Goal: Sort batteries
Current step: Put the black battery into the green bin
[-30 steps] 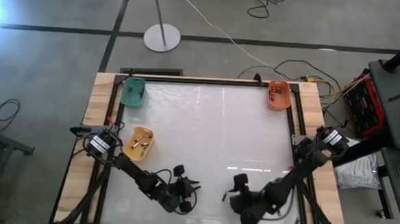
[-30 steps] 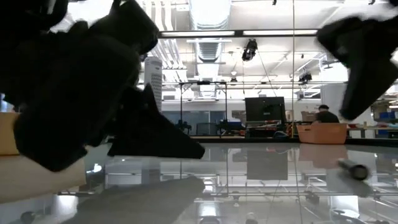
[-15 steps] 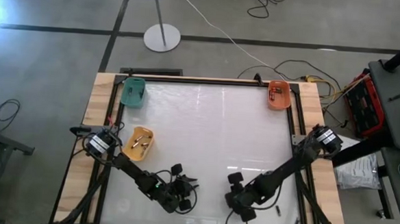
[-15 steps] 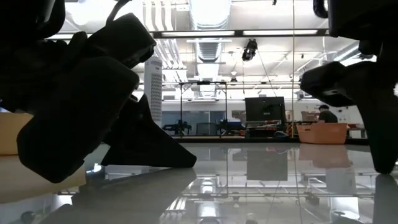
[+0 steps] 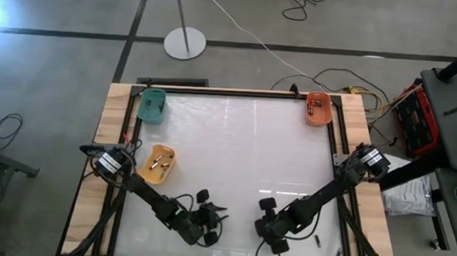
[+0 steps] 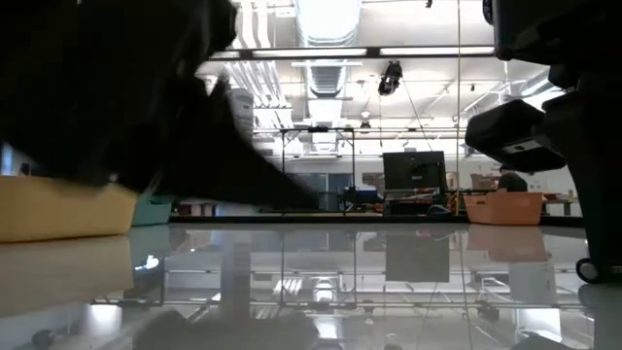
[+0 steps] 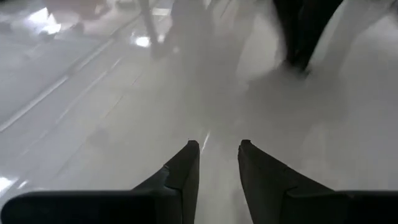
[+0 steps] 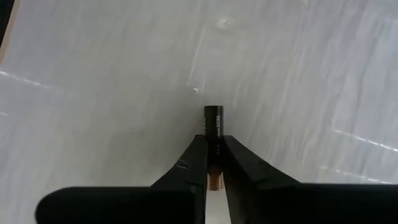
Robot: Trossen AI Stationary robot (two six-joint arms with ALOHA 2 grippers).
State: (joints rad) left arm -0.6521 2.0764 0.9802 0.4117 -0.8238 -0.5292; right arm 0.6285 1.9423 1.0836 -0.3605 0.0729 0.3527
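Note:
My right gripper [image 8: 214, 144] is shut on a small dark battery [image 8: 214, 119] with a copper-coloured end, low over the white table near its front edge [image 5: 273, 240]. My left gripper [image 7: 217, 147] stands open over bare table a little to the left [image 5: 210, 227], with nothing between its fingers. Two loose batteries [image 5: 316, 241] lie on the table right of my right gripper. More batteries lie in the yellow bin [image 5: 158, 162] and in the orange bin [image 5: 318, 108]. My right gripper pinches the battery between its two fingers [image 8: 198, 155], which lie along its length. The dark end [image 8: 214, 113] sticks out past the fingertips and the copper end [image 8: 214, 180] sits farther back between them. Whether the battery rests on the table, I cannot tell.
A green bin [image 5: 152, 105] stands at the far left corner, the orange bin at the far right corner, the yellow bin at the left edge. The wooden frame [image 5: 111, 122] runs round the white table top. The two arms stand close together at the front.
My right gripper has come down toward the table's near edge, to where a battery lay. In the low view the bulk of my left gripper has gone up, uncovering the yellow bin behind it.

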